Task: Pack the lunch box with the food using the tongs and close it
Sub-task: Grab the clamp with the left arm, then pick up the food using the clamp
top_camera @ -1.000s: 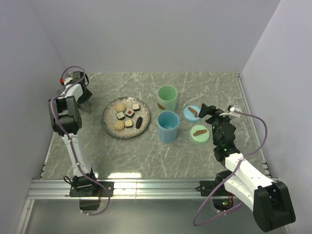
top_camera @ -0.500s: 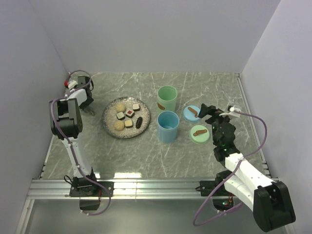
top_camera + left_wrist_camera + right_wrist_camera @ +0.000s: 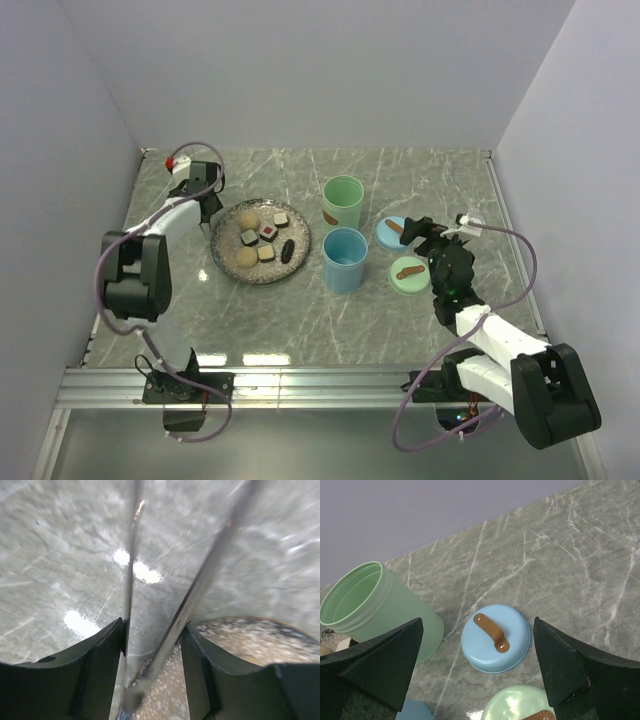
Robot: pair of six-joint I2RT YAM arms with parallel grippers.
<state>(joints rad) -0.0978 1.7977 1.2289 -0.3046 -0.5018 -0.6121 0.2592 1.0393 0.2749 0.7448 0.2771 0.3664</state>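
Left gripper [image 3: 152, 627] clamps the tongs [image 3: 200, 587]; I see them blurred, one arm cut off at frame edge. Right gripper [image 3: 477, 625] gapes wide above blue lid [image 3: 480, 650].

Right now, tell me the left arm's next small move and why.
Probably ease the left end effector toward the plate, bringing the tongs over a beige ball. The tongs are gripped between its fingers but point over bare table beside the plate, where the food lies.
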